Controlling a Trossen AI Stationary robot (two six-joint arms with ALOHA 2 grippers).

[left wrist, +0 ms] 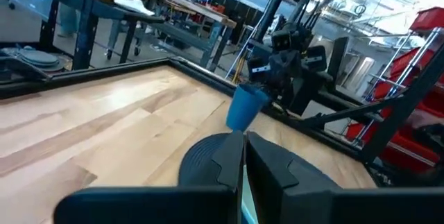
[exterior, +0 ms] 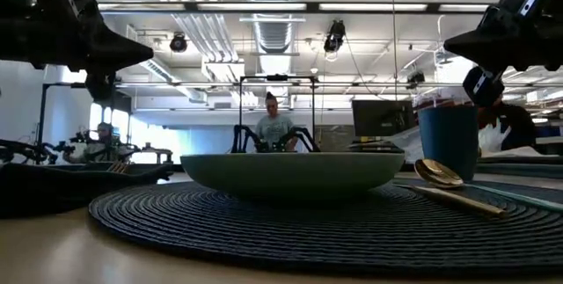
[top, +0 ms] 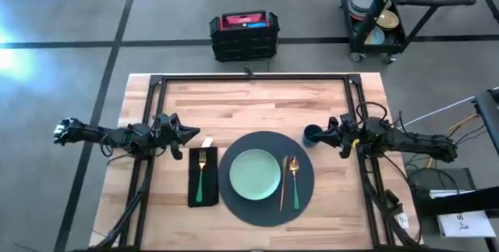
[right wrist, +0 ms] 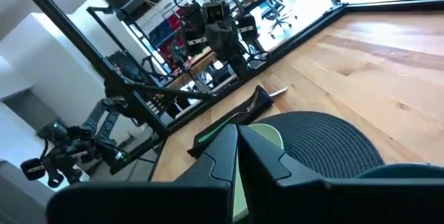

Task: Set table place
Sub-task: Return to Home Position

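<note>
Placemat (top: 242, 204) near the front edge of table (top: 234, 100), with plate (top: 255, 175) at its centre. Spoon (top: 295, 180) and a second gold piece (top: 283, 186) lying side by side on the mat, right of the plate. Napkin (top: 192, 196) just left of the mat, carrying a fork (top: 200, 180). Cup (top: 312, 134) standing upright on bare wood, just off the mat's far right rim. Right gripper (top: 324, 133) hovering just beside the cup, fingers (right wrist: 208, 154) pressed together, pinching nothing. Left gripper (top: 193, 136) hanging above the wood near the napkin's far end, fingers (left wrist: 277, 165) likewise pressed together and empty. Beyond the table, at table-top height, a person (exterior: 274, 127) among workbenches.
</note>
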